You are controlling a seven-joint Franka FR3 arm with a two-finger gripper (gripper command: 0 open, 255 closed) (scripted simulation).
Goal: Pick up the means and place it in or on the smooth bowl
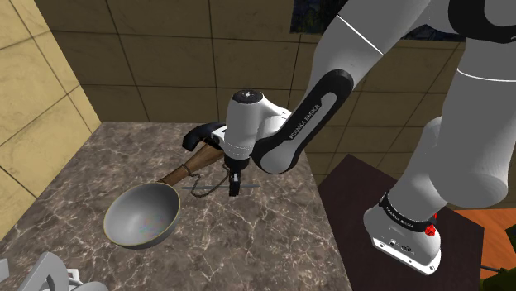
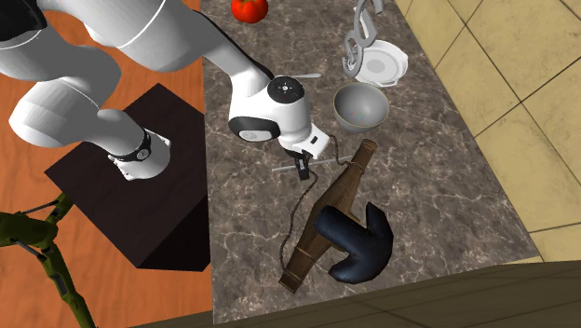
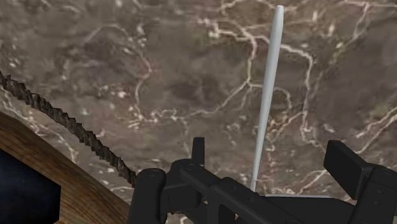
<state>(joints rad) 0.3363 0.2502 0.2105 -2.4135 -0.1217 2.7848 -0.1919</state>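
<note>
A: So where is the claw (image 1: 237,190)?

B: Near the middle of the shoulder view, pointing straight down at the marbled brown worktop (image 1: 248,240), with its tips close over the stone. In the second exterior view it sits a little above the frame's centre.

A: Spread or pressed together?

B: Spread. In the wrist view the two black fingers (image 3: 356,175) stand well apart and pinch nothing.

A: And the thing to be picked up?

B: I take it to be the slim pale rod (image 3: 267,95). It lies flat on the worktop. One end runs in between the fingers and the rest stretches away from the claw. I can't see either finger touching it.

A: The bowl?

B: A smooth grey bowl (image 1: 142,217), upright, sits lower left of centre in the shoulder view, near the claw but apart from it. In the second exterior view it is upper right of centre, just beside a white dish (image 2: 384,65).

A: Anything else close by?

B: A wooden bar (image 2: 331,210) lies slantwise just beside the claw. A dark blue lump (image 2: 358,244) rests against it, low in the second exterior view, right of centre. A thin dark cord (image 3: 63,121) curls alongside the bar. A red ball (image 2: 249,8) sits at that view's top edge, well apart from the rest.
</note>
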